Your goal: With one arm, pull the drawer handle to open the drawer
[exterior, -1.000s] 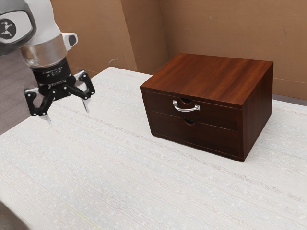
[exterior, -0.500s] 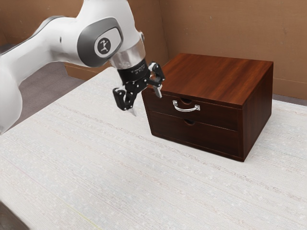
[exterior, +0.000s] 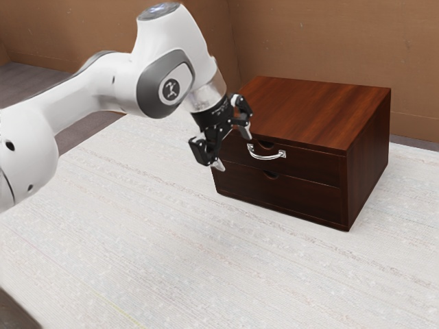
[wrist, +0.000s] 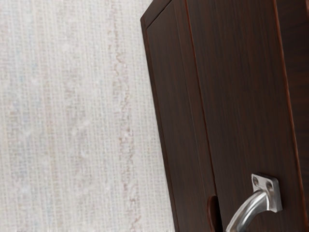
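A dark wooden cabinet point(exterior: 309, 113) with two drawers stands on the table. Its upper drawer point(exterior: 302, 161) carries a curved silver handle point(exterior: 266, 153) and sits flush with the front, shut. My gripper point(exterior: 232, 149) is open, tilted toward the cabinet front, just to the exterior view's left of the handle and level with the upper drawer. Nothing lies between the fingers. The wrist view looks at the drawer front point(wrist: 231, 106), with one end of the handle point(wrist: 256, 203) and its mounting plate near the hand.
The lower drawer point(exterior: 274, 188) has no handle, only a notch at its top edge. The pale table point(exterior: 137, 240) spreads wide in front of the cabinet. Brown walls point(exterior: 329, 34) stand behind.
My arm has swung from the exterior view's far left across the table to the cabinet front, and the hand has tilted toward the upper drawer. The gripper stays open. The drawer has not moved.
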Action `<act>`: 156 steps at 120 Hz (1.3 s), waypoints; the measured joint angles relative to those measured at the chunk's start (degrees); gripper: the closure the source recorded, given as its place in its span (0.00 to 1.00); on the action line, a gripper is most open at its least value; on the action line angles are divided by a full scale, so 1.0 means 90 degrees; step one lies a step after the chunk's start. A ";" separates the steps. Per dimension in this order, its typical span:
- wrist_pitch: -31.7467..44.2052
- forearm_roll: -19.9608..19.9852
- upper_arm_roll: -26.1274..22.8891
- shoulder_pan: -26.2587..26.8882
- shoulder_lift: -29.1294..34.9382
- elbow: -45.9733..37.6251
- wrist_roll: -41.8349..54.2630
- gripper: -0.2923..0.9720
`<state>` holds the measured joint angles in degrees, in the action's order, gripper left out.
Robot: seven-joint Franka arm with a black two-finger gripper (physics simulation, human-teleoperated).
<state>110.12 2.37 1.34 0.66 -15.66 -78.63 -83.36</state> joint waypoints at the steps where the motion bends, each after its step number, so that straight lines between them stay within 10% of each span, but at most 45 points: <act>1: 0.0013 0.0003 0.0000 0.0001 0.0000 -0.0011 -0.0009 0.23; 70: 0.0771 0.0061 -0.0130 0.0071 0.0098 -0.0665 -0.0400 0.24; 156: 0.1230 0.0233 -0.0129 0.0083 0.0673 -0.1566 -0.0577 0.56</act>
<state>121.18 4.47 0.17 1.41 -9.60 -92.72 -88.56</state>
